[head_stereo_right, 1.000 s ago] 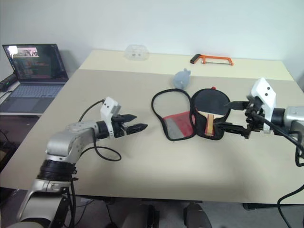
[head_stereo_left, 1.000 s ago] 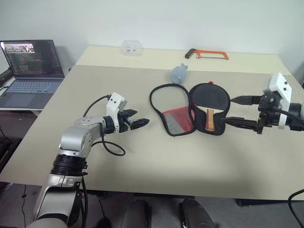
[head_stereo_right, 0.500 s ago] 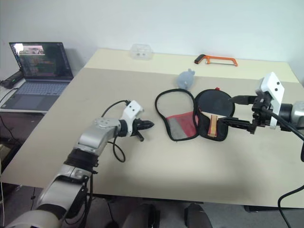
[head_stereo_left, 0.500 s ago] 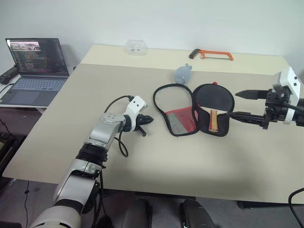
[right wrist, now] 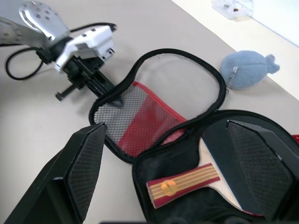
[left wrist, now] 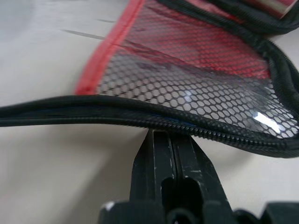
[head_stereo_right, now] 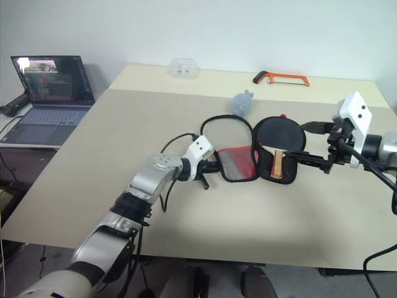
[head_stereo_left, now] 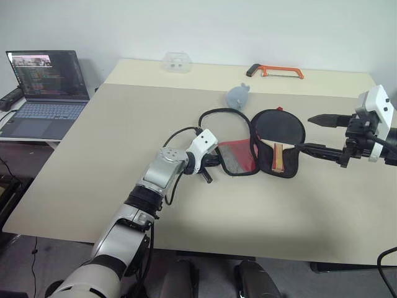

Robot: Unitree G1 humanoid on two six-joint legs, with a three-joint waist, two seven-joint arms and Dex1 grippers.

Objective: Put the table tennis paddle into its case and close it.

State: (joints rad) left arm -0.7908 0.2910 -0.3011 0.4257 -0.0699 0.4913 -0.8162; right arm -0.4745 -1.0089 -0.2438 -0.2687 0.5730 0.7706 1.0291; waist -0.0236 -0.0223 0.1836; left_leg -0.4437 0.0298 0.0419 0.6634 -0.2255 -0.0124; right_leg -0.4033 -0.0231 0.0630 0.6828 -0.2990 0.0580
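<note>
Black-and-red mesh case (head_stereo_left: 231, 152)

Left gripper (left wrist: 169, 140) pinching fingers together, arm reaching forward-right; right gripper (head_stereo_left: 317, 133) hovering raised, fingers spreading wide apart.

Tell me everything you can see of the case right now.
The case lies unzipped on the table, spread flat in two halves. The right half is black and holds the table tennis paddle. The left flap has mesh, a red panel and a clear side inside a black zip edge. The shut left claw is at that edge.
</note>
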